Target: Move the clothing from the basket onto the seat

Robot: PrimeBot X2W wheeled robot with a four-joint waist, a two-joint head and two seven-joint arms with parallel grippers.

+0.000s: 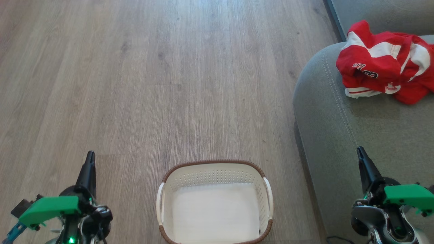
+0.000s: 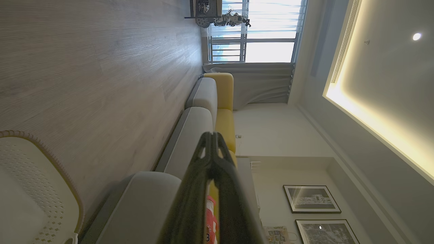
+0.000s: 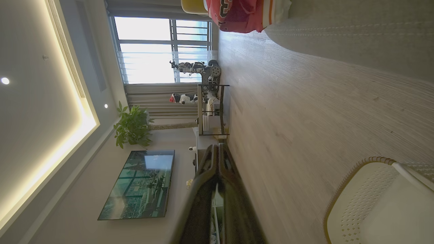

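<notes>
The red and white clothing [image 1: 385,61] lies bunched on the grey seat [image 1: 366,135] at the upper right, dark numbers showing; its edge also shows in the right wrist view [image 3: 244,13]. The cream basket [image 1: 162,203] with brown rim stands on the floor at bottom centre, holding nothing but its white bottom. My left gripper [image 1: 90,156] is shut at the lower left, left of the basket. My right gripper [image 1: 360,150] is shut at the lower right, over the seat's front. Neither holds anything.
Wood-look floor [image 1: 152,84] stretches ahead and to the left. In the wrist views, the sofa row continues with yellow cushions [image 2: 223,98], and a shelf unit [image 3: 212,108], a plant [image 3: 132,125] and a wall television [image 3: 139,183] stand across the room.
</notes>
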